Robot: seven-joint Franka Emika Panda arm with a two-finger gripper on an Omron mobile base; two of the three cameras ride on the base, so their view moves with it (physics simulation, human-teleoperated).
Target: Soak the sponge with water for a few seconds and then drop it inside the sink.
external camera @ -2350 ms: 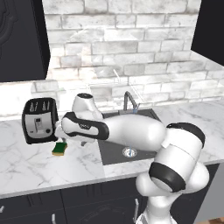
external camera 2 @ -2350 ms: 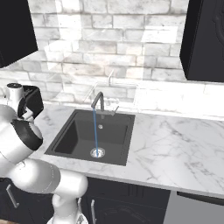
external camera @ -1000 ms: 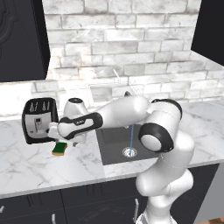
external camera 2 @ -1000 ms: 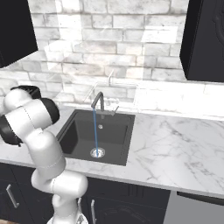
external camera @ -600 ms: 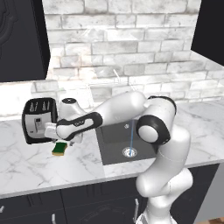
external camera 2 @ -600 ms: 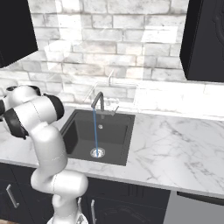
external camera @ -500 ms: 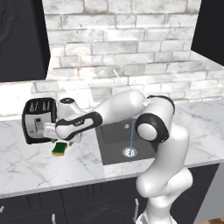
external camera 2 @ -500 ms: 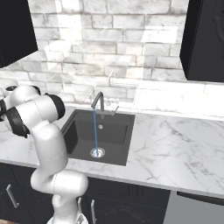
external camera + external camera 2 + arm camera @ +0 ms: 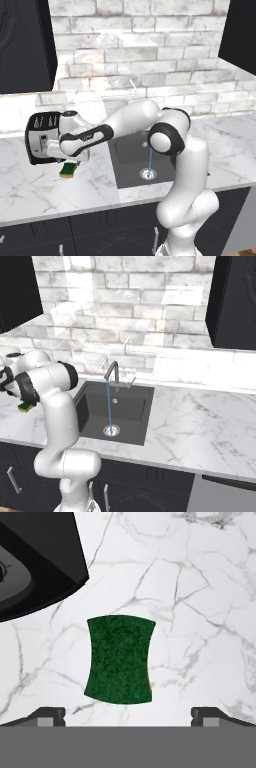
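Observation:
The sponge (image 9: 68, 171) lies flat on the marble counter, dark green top up, just in front of the toaster; it also shows past the arm's left edge as the sponge (image 9: 26, 406). My gripper (image 9: 70, 160) hangs directly over it, open. In the hand view the green sponge (image 9: 119, 659) sits centred just above the gripper (image 9: 128, 716), whose fingertips (image 9: 48, 714) stand wide apart with nothing between them. A thin blue stream of water (image 9: 149, 161) falls from the tap (image 9: 112, 370) to the drain (image 9: 111, 430) of the dark sink (image 9: 126, 150).
The black-and-silver toaster (image 9: 42, 137) stands close behind and left of the sponge, and its corner (image 9: 35, 562) shows in the hand view. My arm stretches over the sink's left edge. Marble counter (image 9: 200, 421) runs right of the sink. A brick wall is behind.
The arm has reached out to the left and the hand has come down over the sponge beside the toaster. The sponge has not moved. Water keeps running.

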